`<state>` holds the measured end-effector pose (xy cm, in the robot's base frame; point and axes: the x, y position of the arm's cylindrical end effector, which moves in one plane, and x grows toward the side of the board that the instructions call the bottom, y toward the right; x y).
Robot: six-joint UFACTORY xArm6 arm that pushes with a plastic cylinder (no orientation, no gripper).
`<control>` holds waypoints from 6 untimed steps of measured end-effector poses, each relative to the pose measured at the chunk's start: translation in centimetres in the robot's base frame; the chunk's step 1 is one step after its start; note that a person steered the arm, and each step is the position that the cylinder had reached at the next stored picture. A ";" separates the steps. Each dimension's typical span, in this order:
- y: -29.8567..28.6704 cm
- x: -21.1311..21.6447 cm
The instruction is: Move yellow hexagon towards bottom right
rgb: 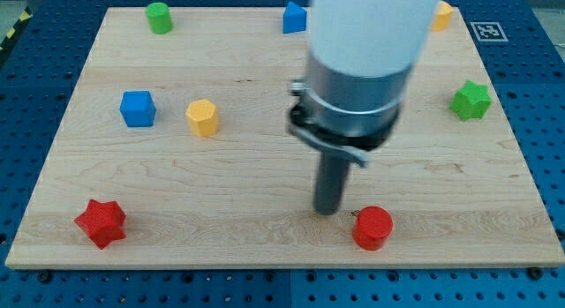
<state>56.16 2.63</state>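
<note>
Wooden surface [265, 246] on a blue perforated bench [18, 176]; arm's white and grey body fills the upper centre, dark rod dropping from it; my tip [328, 211] sits on the board, near centre, just left of the red cylinder [372, 227], close beside it but contact not clear; no fingers on this rig, only the rod, so nothing is gripped. Yellow hexagon [202, 117] lies left of centre, well apart from my tip, up and to its left; blue cube [138, 108] just left of the hexagon, a gap between them. Red star [101, 222] at near left corner; green cylinder [159, 18] far left; blue triangle [294, 18] far centre, just left of the arm; orange-yellow block [441, 15] far right, partly hidden; green star [470, 100] at right edge.
</note>
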 end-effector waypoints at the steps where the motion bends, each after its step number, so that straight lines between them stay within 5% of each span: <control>1: -6.3 -1.8; 3: -17.1 -7.2; 6: -17.7 -11.9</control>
<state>44.28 -15.08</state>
